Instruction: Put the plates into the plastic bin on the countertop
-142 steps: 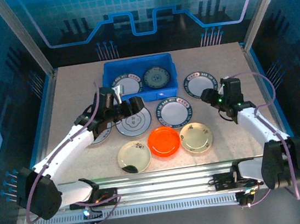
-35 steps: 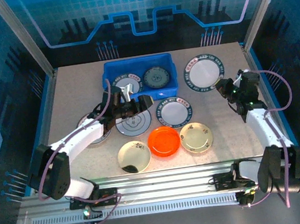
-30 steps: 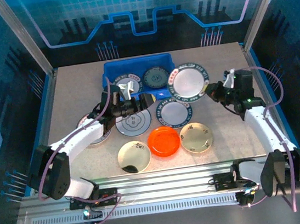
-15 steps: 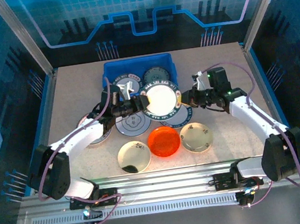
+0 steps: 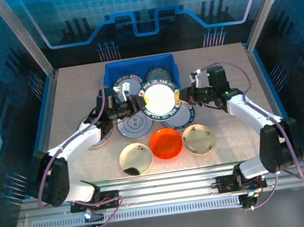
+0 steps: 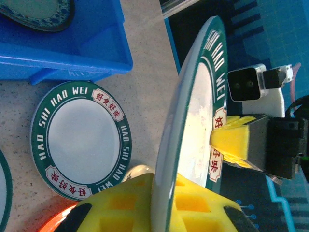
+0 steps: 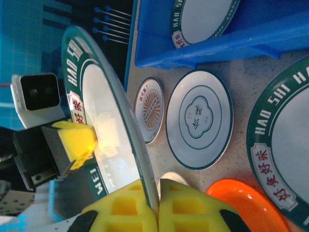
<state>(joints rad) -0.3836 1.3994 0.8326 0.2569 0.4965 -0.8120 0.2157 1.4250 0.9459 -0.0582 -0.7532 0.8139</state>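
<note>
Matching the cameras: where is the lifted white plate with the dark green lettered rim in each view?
Top external: white round plate with dark green lettered rim, centre, before the rectangular blue plastic bin.
Left wrist: edge-on, right of centre.
Right wrist: edge-on, left half.
Shared landmark: that bin, upper part of each view.

Up top, the external camera looks down from above and behind both arm bases, far enough back to take in the whole countertop [image 5: 71, 96] with the plastic bin [image 5: 140, 63] beyond the hands. The left wrist camera rides right behind the left gripper [image 6: 161, 191], its yellow fingers low in frame. It looks edge-on along the held plate [image 6: 193, 111] and straight into the other wrist's lens just past it. The right wrist camera mirrors that from behind the right gripper [image 7: 155, 200], equally close. Both wrist views share the held plate, the bin's wall and a green-rimmed plate [image 6: 79, 140] lying beneath the hands.
</note>
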